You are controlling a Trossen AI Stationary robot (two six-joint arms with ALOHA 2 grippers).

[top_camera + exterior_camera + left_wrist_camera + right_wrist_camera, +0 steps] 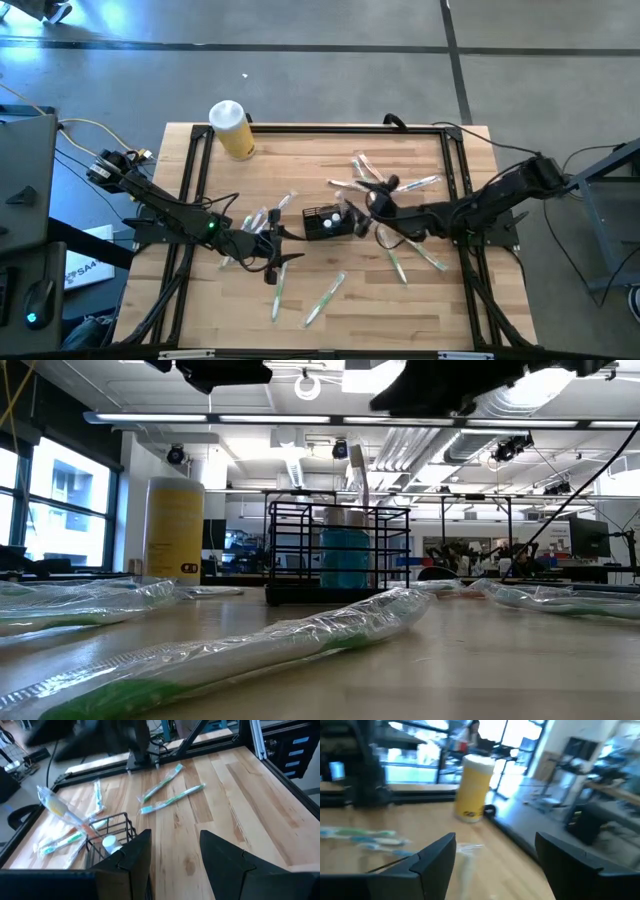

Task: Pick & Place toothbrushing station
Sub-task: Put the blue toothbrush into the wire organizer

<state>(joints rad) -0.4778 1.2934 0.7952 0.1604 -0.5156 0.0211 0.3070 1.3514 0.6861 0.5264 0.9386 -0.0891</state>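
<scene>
While the black mesh caddy (327, 221) stands upright mid-table, well clear of the yellow cylinder (232, 129) at the far rim, both arms crowd in on it from either side. Just beside the caddy, the right gripper (372, 203) has its fingers spread wide and empty, which I judge to be a fresh release above it. On the caddy's other side the left gripper (272, 262) sits partly open, gripping nothing. Wrapped toothbrushes (325, 298) lie scattered around the caddy, presumably awaiting their turn.
</scene>
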